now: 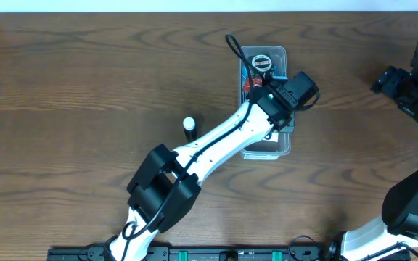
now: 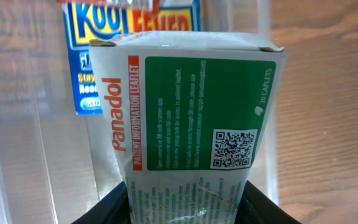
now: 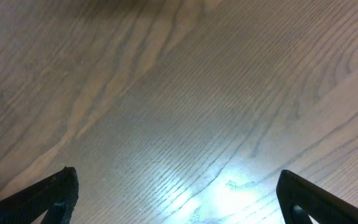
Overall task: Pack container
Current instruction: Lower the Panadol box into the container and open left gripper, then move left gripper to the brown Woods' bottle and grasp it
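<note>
Container (image 1: 267, 151) sits right under the left gripper (image 1: 268, 78) from above, up close that gripper squeezes a Panadol box (image 2: 191, 112) inside its clear walls, and the right gripper (image 3: 176, 186) is spread wide over the table (image 3: 179, 93).

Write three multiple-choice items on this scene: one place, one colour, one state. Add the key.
1. The small dark white-capped tube lies: A) on the brown wooden table, outside the long clear plastic container; B) inside that container; C) in the right jaws.
2. The QR-code panel on the white cardboard Panadol box in the left jaws is: A) yellow; B) green; C) black.
3. The right jaws are: A) shut on a box; B) shut empty; C) open.
1A, it sits on bare wood; 2B, plain in the wrist view; 3C, fingertips stand far apart.
</note>
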